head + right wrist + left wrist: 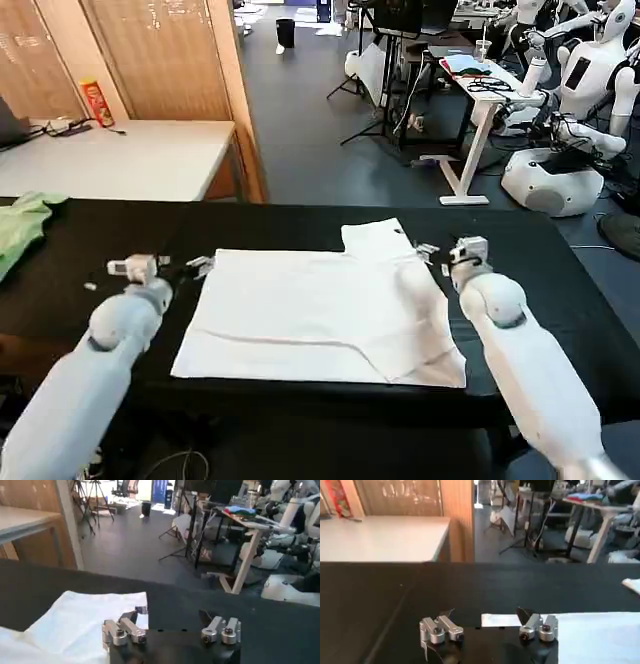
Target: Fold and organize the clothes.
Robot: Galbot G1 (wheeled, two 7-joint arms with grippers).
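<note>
A white T-shirt (320, 315) lies spread flat and partly folded in the middle of a black table (560, 290), its plain side up, one sleeve (378, 237) jutting toward the far edge. The robot's two white arms reach forward from the near side of the table, one at each side of the shirt, both held low over the tabletop.

The left gripper (165, 265) hovers at the shirt's far left corner, its fingers spread wide and holding nothing. In the left wrist view the left gripper (487, 630) straddles that corner, one fingertip (536, 627) over the white cloth (600, 635) and the other over bare black table (470, 590).

The right gripper (445, 255) sits just beside the sleeve at the shirt's far right side, likewise released and empty. In the right wrist view the right gripper (170, 630) shows one finger (122, 630) above the white fabric (75, 620) and the other above the dark tabletop (270, 625).

A light green garment (22, 225) lies at the table's far left edge, well apart from the shirt. Behind it stands a pale side table (120, 160) with a red canister (97, 103) on it.
</note>
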